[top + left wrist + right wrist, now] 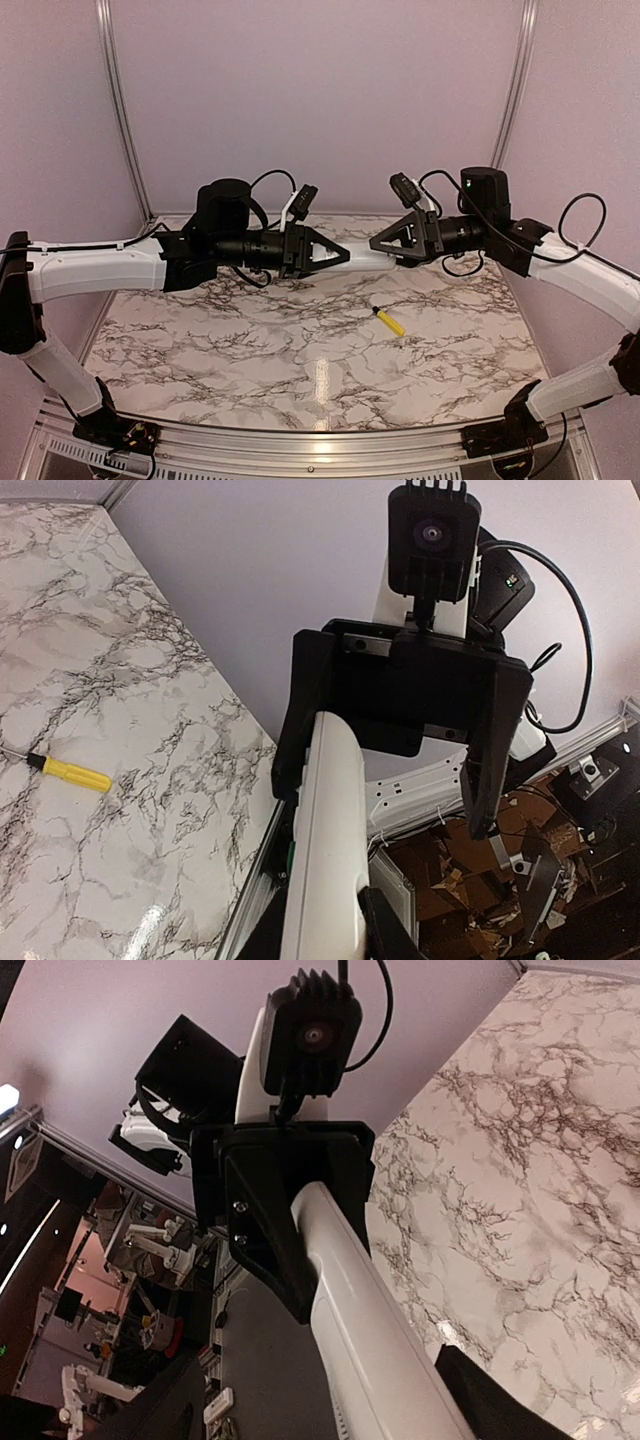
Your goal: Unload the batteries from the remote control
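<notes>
— Two grippers, one remote: location?
— Held in the air over the table's far edge, left gripper clamping one end, right gripper releasing the other.
— Batteries?
— Can't tell; compartment unseen.
— Other items?
— Screwdriver, right of centre.

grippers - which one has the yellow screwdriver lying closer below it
The right gripper; the screwdriver lies almost under it, right of the left gripper.
</notes>
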`<state>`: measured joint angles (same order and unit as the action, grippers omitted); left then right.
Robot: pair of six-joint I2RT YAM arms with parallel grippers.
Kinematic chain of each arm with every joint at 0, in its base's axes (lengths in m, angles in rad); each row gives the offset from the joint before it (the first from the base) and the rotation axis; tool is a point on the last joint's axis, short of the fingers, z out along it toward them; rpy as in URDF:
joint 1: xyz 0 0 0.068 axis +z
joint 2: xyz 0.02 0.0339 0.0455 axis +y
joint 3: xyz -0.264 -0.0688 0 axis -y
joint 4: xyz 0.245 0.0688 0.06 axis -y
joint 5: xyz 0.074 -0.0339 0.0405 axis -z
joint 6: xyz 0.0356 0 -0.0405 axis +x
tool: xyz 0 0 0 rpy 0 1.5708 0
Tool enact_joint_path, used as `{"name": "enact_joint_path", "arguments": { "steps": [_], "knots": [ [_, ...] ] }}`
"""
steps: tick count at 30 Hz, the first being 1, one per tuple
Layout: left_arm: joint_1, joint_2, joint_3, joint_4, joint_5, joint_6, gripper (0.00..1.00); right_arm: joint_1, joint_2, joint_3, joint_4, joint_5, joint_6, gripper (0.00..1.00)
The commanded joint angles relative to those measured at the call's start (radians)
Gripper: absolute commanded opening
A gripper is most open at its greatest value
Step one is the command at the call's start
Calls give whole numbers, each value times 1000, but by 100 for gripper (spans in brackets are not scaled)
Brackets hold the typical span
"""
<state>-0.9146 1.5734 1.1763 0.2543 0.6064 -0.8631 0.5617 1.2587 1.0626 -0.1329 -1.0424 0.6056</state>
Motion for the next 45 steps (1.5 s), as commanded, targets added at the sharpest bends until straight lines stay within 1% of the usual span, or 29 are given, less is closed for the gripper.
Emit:
{"name": "enact_joint_path", "arguments": {
  "steps": [1, 4, 6, 8, 9, 14, 17, 19, 21, 24, 29, 35, 36, 38, 41, 45],
  "knots": [
    [6, -26, 19, -92, -88, 52, 0, 0, -1, 76, -145, 98, -97, 82],
    [6, -25, 34, -114, -70, 70, 0, -12, -6, 109, -208, 152, -128, 89],
    [6, -19, 38, -128, -61, 77, 0, -28, -14, 137, -260, 215, -143, 94],
    [5, -23, 33, -130, -66, 81, 1, -51, -32, 154, -301, 280, -144, 98],
    [6, -26, 30, -130, -70, 88, 2, -64, -44, 155, -311, 302, -143, 98],
    [6, -38, 31, -160, -120, 110, 0, -104, -89, 177, -369, 388, -148, 99],
    [7, -32, 27, -164, -126, 99, 0, -104, -77, 226, -435, 418, -146, 98],
    [9, -20, 38, -203, -139, 98, 0, -105, -61, 264, -490, 455, -140, 97],
    [11, -5, 47, -214, -127, 98, 0, -103, -60, 289, -523, 491, -124, 96],
    [12, 17, 38, -183, -104, 71, 0, -103, -66, 310, -551, 519, -90, 95],
    [12, 71, 87, -249, -100, 62, 0, -89, -85, 294, -557, 561, -17, 93],
    [13, 121, 140, -253, -76, 6, 0, -40, -91, 242, -528, 589, 38, 92],
    [13, 134, 157, -302, -80, 0, 0, -31, -93, 237, -518, 591, 45, 92],
    [16, 157, 197, -351, -89, -4, 0, -21, -92, 235, -504, 586, 57, 93],
    [19, 174, 218, -352, -73, -24, 0, -8, -83, 242, -503, 606, 72, 94],
    [23, 180, 224, -302, -48, -94, 0, -2, -66, 270, -527, 620, 73, 94]
  ]
}}
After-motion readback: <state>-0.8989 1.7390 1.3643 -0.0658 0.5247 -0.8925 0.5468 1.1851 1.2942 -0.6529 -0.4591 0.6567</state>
